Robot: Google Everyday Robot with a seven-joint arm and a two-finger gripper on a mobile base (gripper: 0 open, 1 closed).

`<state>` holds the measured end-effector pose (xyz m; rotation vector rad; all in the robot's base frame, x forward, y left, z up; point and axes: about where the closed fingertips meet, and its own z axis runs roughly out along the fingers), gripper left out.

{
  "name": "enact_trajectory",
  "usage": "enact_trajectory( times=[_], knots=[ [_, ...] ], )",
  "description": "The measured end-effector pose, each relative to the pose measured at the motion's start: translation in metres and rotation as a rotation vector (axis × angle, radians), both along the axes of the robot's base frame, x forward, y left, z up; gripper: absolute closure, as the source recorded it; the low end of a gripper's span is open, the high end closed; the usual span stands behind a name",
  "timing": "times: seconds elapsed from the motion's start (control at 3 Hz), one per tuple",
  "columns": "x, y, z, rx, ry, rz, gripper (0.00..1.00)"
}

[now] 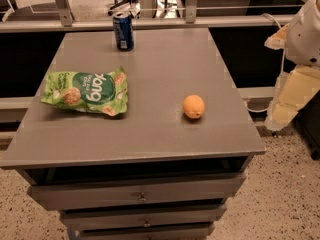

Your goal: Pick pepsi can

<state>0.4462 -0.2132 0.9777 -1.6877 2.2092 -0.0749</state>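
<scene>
The pepsi can is dark blue with a silver top. It stands upright near the far edge of the grey table. Part of my white and cream arm hangs at the right edge of the view, beside the table and well away from the can. My gripper shows in this view.
A green snack bag lies flat on the table's left side. An orange fruit sits right of centre. Drawers are below the table's front edge. A metal rail and chair legs stand behind the table.
</scene>
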Motion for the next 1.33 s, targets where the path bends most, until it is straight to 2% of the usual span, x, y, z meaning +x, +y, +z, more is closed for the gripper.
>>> enact_trajectory(
  times=[0.33, 0.67, 1.0, 1.33],
  knots=[
    [0.032, 0.004, -0.002, 0.147, -0.07, -0.016, 0.0],
    [0.074, 0.005, -0.023, 0.37, -0.134, -0.046, 0.0],
    [0.139, 0.027, -0.01, 0.683, -0.272, -0.082, 0.0],
    [0.187, 0.048, 0.019, 0.869, -0.359, -0.106, 0.0]
  ],
)
